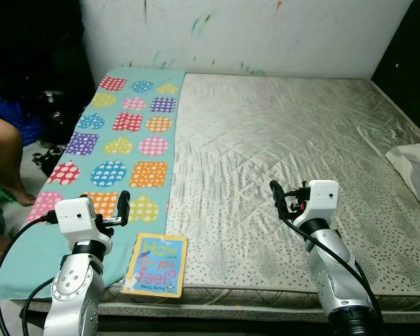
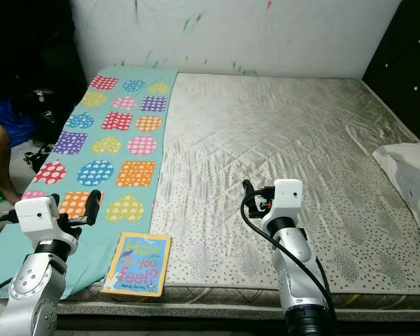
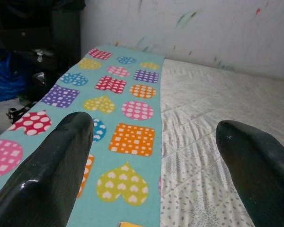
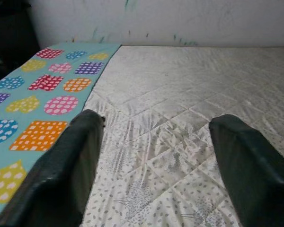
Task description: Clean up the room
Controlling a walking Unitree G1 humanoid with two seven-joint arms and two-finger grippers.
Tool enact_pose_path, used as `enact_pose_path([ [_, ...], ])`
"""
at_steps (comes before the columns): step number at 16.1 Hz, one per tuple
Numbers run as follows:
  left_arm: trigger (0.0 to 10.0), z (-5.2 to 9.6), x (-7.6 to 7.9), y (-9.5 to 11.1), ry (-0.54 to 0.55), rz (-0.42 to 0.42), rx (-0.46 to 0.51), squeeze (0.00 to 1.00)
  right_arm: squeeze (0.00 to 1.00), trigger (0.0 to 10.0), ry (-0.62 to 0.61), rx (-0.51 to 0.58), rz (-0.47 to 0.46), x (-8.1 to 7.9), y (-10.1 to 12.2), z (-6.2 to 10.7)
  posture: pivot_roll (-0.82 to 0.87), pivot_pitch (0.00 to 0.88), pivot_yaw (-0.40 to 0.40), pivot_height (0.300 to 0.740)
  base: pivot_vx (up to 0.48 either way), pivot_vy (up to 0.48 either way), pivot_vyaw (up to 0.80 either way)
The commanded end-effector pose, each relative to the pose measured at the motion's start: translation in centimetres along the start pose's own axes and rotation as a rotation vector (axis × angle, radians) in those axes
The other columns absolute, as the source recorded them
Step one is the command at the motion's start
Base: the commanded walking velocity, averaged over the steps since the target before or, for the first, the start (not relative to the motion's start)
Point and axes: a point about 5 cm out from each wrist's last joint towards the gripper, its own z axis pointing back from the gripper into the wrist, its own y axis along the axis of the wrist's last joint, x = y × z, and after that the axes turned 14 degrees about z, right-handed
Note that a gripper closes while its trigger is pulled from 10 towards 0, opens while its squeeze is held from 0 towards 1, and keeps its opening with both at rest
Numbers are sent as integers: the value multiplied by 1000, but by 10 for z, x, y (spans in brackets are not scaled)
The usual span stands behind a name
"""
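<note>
Fingers (image 3: 52,165) spread wide, grasping nothing, on both left gripper (image 1: 124,208) and right gripper (image 1: 278,196). Book (image 1: 155,264) lying flat at mattress (image 1: 280,140) front edge, long axis running front-to-back, overlapping teal blanket (image 1: 126,133).

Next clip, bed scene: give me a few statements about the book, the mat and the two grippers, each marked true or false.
1. The book lies at the near edge of the mattress. True.
2. The left gripper is shut on the book. False: its fingers are apart and hold nothing, and the book lies below and beside it.
3. The patterned mat covers the robot's left side of the mattress. True.
4. The right gripper holds the white pillow. False: it is open over bare mattress, and the pillow sits at the far right edge.
5. The book is open with its pages showing. False: it is closed, cover up.
</note>
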Motion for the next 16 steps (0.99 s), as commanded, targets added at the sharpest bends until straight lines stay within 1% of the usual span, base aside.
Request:
enact_pose_path([
  [1, 10000, -2, 1, 2, -16, -13, 5, 0, 0, 2549, -5, 5, 3, 2, 3, -2, -7, 0, -28, 740, 0, 0, 0],
  [2, 10000, -3, 1, 2, -17, -13, 5, 0, 0, 10000, -4, -2, 5, 2, 3, -3, -7, 0, -28, 740, 0, 0, 0],
  [11, 10000, -5, 3, 1, -21, -10, 3, 0, 0, 10000, -26, -23, 3, 2, 2, -4, -15, 0, -26, 740, 0, 0, 0],
  [12, 10000, -5, 4, 1, -15, 25, 3, 0, 0, 10000, -31, -26, 11, 2, 3, -5, -16, 0, -27, 740, 0, 0, 0],
  [13, 10000, -6, 7, 4, -30, 90, 23, 0, 0, 10000, -36, -28, 21, 3, 3, -5, -16, 0, -27, 740, 0, 0, 0],
  [14, 10000, -6, 11, 8, -56, 129, 42, 0, 0, 10000, -39, -28, 25, 3, 3, -5, -16, 0, -27, 740, 0, 0, 0],
  [16, 10000, -6, 20, 11, -91, 180, 55, 0, 0, 10000, -42, -29, 24, 3, 3, -5, -16, 0, -27, 740, 0, 0, 0],
])
